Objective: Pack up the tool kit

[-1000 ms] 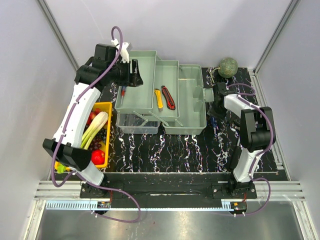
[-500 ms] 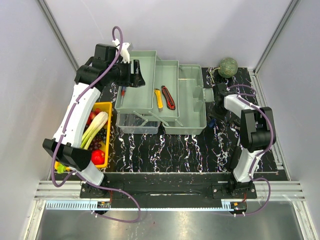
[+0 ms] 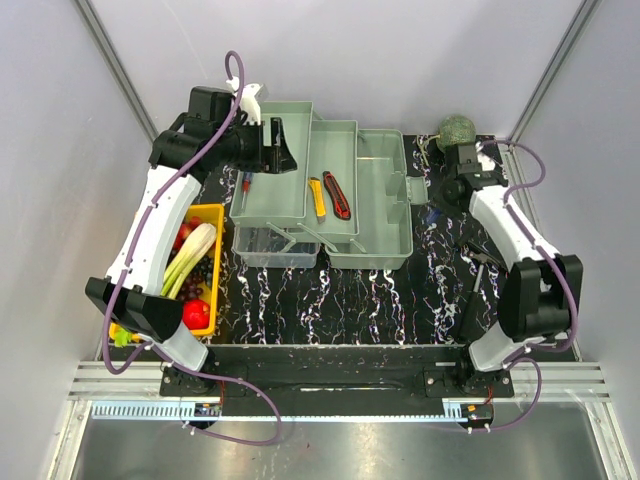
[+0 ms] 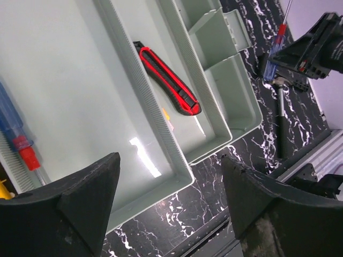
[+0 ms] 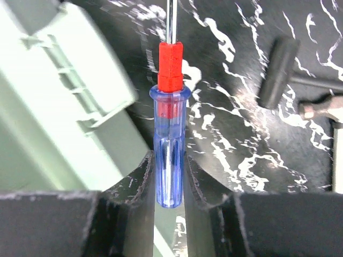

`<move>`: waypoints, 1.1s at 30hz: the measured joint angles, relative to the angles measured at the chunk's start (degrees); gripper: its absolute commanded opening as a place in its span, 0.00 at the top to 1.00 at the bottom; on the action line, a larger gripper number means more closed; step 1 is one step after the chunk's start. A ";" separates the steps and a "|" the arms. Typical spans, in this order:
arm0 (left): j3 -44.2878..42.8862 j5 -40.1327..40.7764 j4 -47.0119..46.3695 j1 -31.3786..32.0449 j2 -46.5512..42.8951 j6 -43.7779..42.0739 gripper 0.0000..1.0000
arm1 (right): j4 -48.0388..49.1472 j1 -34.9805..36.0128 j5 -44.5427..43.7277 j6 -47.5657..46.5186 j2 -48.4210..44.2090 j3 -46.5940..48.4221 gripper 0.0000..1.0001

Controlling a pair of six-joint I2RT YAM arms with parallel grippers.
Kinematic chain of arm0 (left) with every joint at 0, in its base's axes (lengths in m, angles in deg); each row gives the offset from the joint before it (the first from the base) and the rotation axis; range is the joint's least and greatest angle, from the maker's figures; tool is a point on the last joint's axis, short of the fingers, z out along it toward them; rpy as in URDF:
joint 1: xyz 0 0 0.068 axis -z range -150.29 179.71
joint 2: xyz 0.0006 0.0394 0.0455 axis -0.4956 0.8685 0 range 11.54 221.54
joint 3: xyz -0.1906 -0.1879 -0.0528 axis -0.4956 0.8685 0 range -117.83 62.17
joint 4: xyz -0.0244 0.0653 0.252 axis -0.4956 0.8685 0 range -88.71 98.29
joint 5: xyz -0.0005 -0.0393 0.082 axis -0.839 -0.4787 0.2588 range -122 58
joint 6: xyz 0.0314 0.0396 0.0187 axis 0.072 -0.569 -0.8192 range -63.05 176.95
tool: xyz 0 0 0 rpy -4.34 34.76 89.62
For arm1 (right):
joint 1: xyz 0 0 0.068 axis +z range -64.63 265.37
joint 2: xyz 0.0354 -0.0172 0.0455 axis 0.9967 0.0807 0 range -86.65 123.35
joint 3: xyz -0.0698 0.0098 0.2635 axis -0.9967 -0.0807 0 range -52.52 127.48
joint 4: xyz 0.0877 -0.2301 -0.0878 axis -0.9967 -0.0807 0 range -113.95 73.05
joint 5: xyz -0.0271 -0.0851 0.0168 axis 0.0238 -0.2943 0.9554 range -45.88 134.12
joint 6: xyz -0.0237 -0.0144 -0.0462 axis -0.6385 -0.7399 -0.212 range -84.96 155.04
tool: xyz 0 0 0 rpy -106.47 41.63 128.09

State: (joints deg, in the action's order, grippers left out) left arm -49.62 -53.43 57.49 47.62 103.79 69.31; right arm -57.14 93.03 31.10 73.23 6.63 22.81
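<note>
Right gripper [image 5: 170, 184] pinching a blue screwdriver [image 5: 170, 139] just beside the toolbox [image 3: 385, 235], hammer [image 4: 280, 126] lying on the table, left gripper [image 4: 169, 211] spread over a tray [image 4: 80, 85].

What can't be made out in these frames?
- Right wrist view: the tip of the held screwdriver is cut off by the top edge, and the toolbox is blurred.
- Left wrist view: the other screwdriver runs off the left edge.
- Top view: the melon is partly covered by the right arm. The held screwdriver is too small to pick out.
</note>
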 measured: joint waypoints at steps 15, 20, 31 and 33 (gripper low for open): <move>11.91 -16.02 -20.20 0.00 -1.64 13.57 0.03 | 18.95 2.16 41.42 -1.73 -9.77 6.01 1.00; 21.31 -24.85 -37.73 0.00 -3.87 26.47 0.02 | 27.87 9.57 52.81 -1.44 -9.86 5.55 1.00; 23.21 -30.27 -53.75 0.94 -4.13 36.65 0.19 | 38.10 14.75 63.39 2.03 -9.60 5.64 1.00; 23.21 -30.45 -54.03 1.40 -4.13 36.61 0.21 | 39.06 14.78 63.76 2.78 -9.16 5.70 1.00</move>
State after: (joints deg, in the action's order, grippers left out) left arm -26.40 -83.87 3.46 49.02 99.66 105.92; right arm -18.08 107.81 94.86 76.01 -2.53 28.51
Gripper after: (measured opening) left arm 0.815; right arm 0.272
